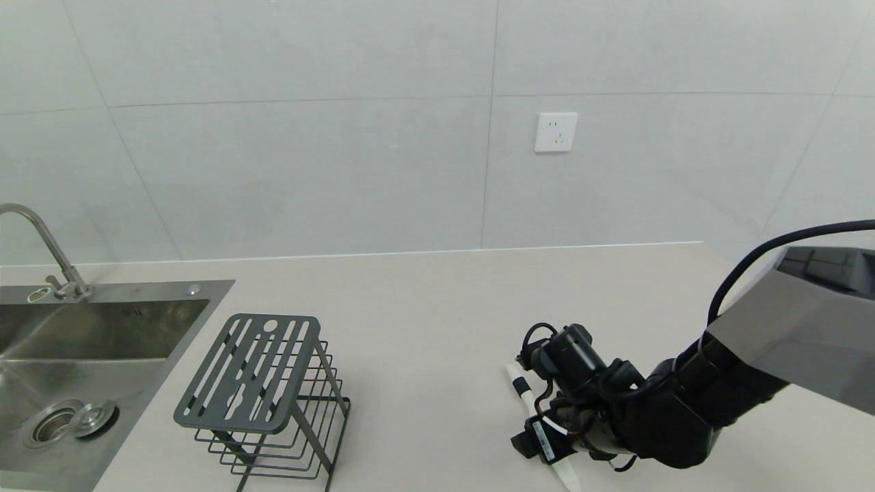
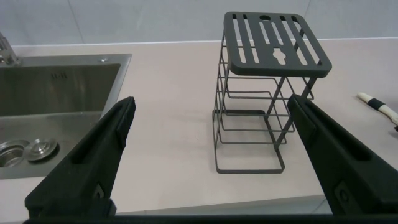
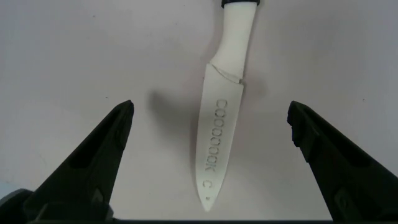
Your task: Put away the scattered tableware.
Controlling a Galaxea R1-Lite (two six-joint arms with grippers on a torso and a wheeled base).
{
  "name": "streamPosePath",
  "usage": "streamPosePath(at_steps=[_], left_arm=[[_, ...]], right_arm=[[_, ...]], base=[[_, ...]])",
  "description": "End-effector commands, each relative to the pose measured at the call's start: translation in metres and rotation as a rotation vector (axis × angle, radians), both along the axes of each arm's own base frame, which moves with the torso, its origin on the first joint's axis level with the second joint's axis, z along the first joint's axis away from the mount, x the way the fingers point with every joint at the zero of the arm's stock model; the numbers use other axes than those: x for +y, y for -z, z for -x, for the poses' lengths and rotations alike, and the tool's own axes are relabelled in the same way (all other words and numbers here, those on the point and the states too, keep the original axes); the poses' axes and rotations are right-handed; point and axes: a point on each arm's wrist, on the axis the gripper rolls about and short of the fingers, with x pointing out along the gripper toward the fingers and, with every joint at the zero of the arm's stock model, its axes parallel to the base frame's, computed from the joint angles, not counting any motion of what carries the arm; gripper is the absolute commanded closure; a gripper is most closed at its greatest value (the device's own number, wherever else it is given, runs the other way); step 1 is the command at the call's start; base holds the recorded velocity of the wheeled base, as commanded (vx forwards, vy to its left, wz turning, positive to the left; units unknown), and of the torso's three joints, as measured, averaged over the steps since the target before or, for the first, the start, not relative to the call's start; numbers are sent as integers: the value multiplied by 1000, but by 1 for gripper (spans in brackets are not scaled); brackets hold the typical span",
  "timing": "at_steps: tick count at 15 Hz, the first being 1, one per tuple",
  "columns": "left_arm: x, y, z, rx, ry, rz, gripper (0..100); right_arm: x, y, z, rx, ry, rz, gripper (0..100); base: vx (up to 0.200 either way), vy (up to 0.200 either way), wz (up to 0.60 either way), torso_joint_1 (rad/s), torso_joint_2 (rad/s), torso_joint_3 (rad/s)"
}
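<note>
Your right claw (image 3: 210, 115) is released and hangs over the white knife (image 3: 217, 143), with one finger on each side of the blade and neither touching it. The knife lies flat on the pale counter (image 1: 424, 307). Its black-banded handle points toward the tiled wall and its blade tip toward the counter's near edge. It sits well to the right of the dark wire rack (image 1: 260, 383), which stands upright just beside the steel sink (image 1: 41, 355). The faucet (image 1: 41, 239) rises behind the sink. Your left claw (image 2: 211, 102) is also released, fingers spread wide, and it faces the rack.
</note>
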Motion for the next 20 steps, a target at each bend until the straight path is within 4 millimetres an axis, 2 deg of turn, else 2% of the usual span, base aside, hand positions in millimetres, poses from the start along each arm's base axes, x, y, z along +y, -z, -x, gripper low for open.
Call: streamPosePath(at_steps=[1, 5, 6, 10, 14, 15, 17, 20], left_arm=[[0, 0, 0, 1, 0, 2, 0], [0, 0, 0, 1, 0, 2, 0], [0, 0, 0, 1, 2, 2, 0], [0, 0, 0, 1, -1, 2, 0], [0, 0, 0, 1, -1, 2, 0], [0, 0, 0, 1, -1, 2, 0], [0, 0, 0, 1, -1, 2, 0], [0, 0, 0, 0, 2, 2, 0]], right_arm=[[0, 6, -7, -1, 15, 13, 0], [0, 13, -6, 21, 5, 29, 0], [2, 15, -4, 27, -1, 34, 100], [7, 23, 2, 45, -25, 53, 100], [7, 22, 2, 44, -22, 50, 100], [8, 18, 1, 30, -23, 39, 100], [11, -10, -2, -45, -24, -20, 100], [10, -41, 0, -119, -27, -82, 100]], base=[[0, 0, 0, 0, 0, 0], [0, 0, 0, 0, 0, 0], [0, 0, 0, 0, 0, 0], [0, 0, 0, 0, 0, 0], [0, 0, 0, 0, 0, 0], [0, 0, 0, 0, 0, 0], [0, 0, 0, 0, 0, 0], [0, 0, 0, 0, 0, 0]])
